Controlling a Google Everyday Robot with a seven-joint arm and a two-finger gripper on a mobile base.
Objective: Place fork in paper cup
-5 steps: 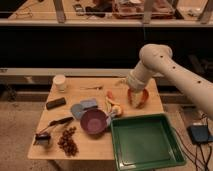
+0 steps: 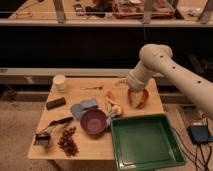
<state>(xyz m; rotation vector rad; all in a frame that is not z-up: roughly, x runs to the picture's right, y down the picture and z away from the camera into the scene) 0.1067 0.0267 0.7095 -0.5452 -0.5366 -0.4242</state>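
One pale wooden table (image 2: 72,93). One small white paper cup (image 2: 60,82), far left. One thin silvery metal fork (image 2: 93,88), far middle. Two bowls: one round purple bowl (image 2: 94,121) near the middle, one orange-brown bowl (image 2: 143,99) far right. One green rectangular plastic tray (image 2: 145,142), near right. One flat black block (image 2: 55,103), left. One black-handled utensil (image 2: 61,121), near left. One bunch of dark reddish grapes (image 2: 67,141). Blue-grey flat pads (image 2: 89,104), apparently two, touching. One yellowish food item (image 2: 115,108), kind unclear. One white robot arm (image 2: 170,75) with one gripper (image 2: 134,93), at the orange-brown bowl.

Purple bowl (image 2: 93,121) beside green tray (image 2: 145,145); orange-brown bowl (image 2: 144,100) behind; reddish cluster (image 2: 67,141) front-left.
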